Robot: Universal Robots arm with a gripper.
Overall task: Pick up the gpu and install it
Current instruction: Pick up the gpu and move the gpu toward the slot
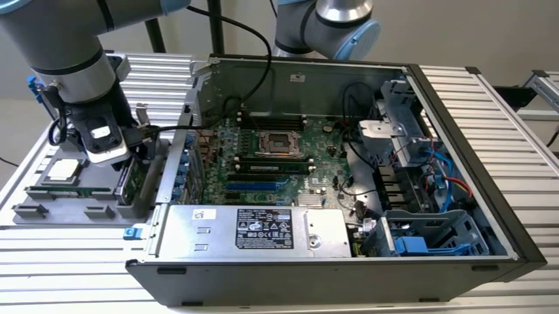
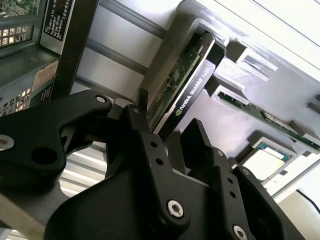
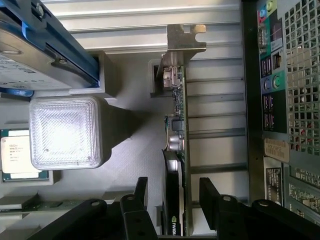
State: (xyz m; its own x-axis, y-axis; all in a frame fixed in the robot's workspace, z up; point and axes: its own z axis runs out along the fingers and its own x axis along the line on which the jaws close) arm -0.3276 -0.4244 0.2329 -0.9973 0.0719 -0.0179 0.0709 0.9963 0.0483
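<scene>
The gpu (image 3: 177, 145) stands on its long edge in a slot of the grey parts tray (image 3: 130, 165), its silver end bracket (image 3: 183, 42) at the far end. My gripper (image 3: 175, 200) is open and straddles the card's middle, one black finger (image 3: 141, 192) on the cooler side and the other on the board side, with gaps to both. In the second wrist view the gpu (image 2: 192, 75) runs away from the gripper (image 2: 170, 137). In the exterior view the gripper (image 1: 135, 154) hangs over the gpu (image 1: 131, 186), at that view's left of the open computer case (image 1: 454, 131).
The tray also holds a hard drive in a blue frame (image 3: 40, 45), a processor (image 3: 15, 155), a memory stick (image 2: 265, 117) and a clear square block (image 3: 65, 132). The case's rear ports (image 3: 272, 75) stand close beside the gpu. A second arm (image 1: 341, 26) rises behind the case.
</scene>
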